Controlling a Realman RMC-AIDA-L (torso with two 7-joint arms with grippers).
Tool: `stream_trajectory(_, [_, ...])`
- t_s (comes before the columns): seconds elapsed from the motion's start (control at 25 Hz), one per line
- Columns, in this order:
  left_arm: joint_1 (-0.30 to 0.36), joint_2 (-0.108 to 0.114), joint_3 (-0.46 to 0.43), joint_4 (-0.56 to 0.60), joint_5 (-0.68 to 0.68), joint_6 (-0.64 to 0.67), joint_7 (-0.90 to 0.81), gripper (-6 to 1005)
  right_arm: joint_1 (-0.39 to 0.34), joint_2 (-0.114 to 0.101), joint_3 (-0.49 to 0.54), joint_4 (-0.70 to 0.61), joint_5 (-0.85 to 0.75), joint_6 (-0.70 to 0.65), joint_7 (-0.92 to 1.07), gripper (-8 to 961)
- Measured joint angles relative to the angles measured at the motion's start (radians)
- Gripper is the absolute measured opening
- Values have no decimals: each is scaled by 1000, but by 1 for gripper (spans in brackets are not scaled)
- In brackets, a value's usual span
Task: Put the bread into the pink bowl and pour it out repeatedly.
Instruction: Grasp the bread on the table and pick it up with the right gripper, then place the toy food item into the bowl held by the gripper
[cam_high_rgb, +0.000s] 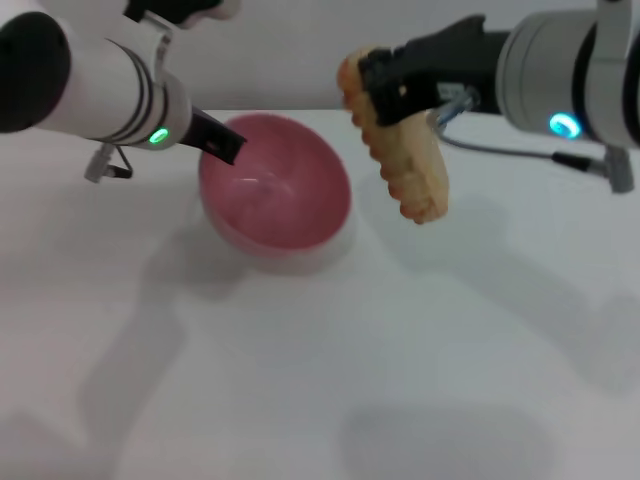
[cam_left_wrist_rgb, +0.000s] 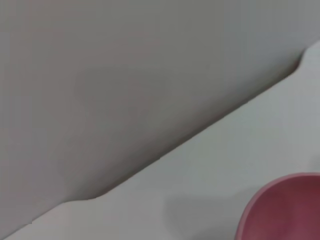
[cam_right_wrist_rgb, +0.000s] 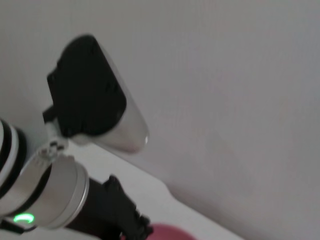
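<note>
The pink bowl (cam_high_rgb: 275, 190) is held upright at the back of the white table, its opening facing up, and nothing lies inside. My left gripper (cam_high_rgb: 224, 141) is shut on its upper left rim. To the right of the bowl and above the table, my right gripper (cam_high_rgb: 385, 82) is shut on the upper end of the bread (cam_high_rgb: 405, 160). The loaf hangs slanting down, its ridged orange side toward the bowl. An edge of the pink bowl (cam_left_wrist_rgb: 285, 212) shows in the left wrist view, and a sliver of the pink bowl (cam_right_wrist_rgb: 167, 233) in the right wrist view.
The white table (cam_high_rgb: 330, 380) stretches forward toward me, with a grey wall (cam_left_wrist_rgb: 125, 75) behind its far edge. The left arm (cam_right_wrist_rgb: 45, 195) fills the lower corner of the right wrist view.
</note>
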Motion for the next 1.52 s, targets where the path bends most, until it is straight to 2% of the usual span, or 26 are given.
stream_trajectory(0.4, [-21, -5, 55, 3, -79, 27, 2, 39, -20, 3, 47, 20, -24, -111, -110, 24])
stream_trajectory(0.84, [-24, -5, 73, 14, -131, 57, 3, 39, -21, 5, 17, 136, 17, -207, -110, 39])
stream_trajectory(1.4, [-31, -5, 85, 17, -141, 66, 3, 39, -54, 5, -12, 190, 22, -306, -120, 99])
stream_trajectory(1.52, [-33, -5, 85, 17, -142, 71, 3, 39, -58, 5, -13, 192, 20, -317, -129, 211])
